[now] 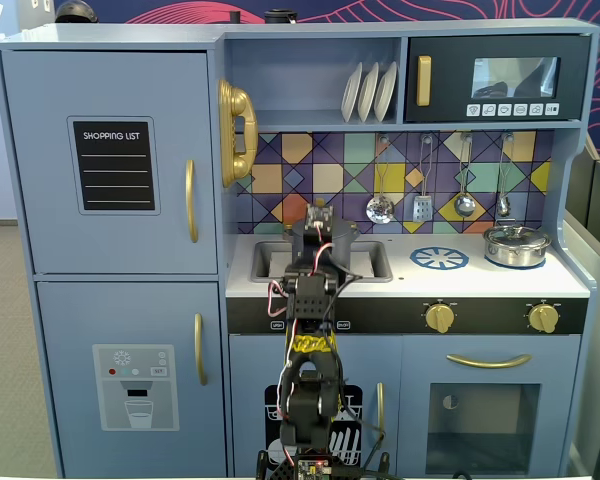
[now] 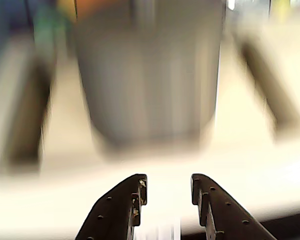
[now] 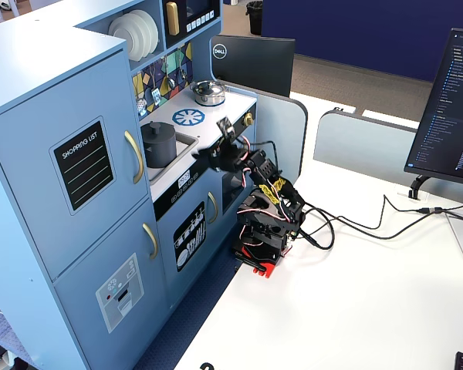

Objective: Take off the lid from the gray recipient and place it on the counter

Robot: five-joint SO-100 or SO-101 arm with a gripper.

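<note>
**Arm at the sink, lid still on the pot**

The gray pot (image 3: pixel 160 144) stood in the sink basin of the counter (image 3: pixel 216 108), with its lid (image 3: pixel 158 126) seated on top. In a fixed view from the front, the arm hid most of the pot. The wrist view showed the pot (image 2: pixel 150 70) as a blurred gray cylinder directly ahead of the gripper (image 2: pixel 167 186), close but apart from it.

The fingers (image 2: pixel 132 192) stood open with a narrow gap between the tips and held nothing. They were below the pot's bottom edge in the wrist view; the lid lay above the frame there.

The arm (image 3: pixel 262 193) reached from its base on the white table (image 3: pixel 370 293) up toward the front edge of the counter. A silver pot (image 1: pixel 516 243) with its own lid sat at the right end of the counter in the front view, beside the printed blue burner (image 1: pixel 439 258).
</note>
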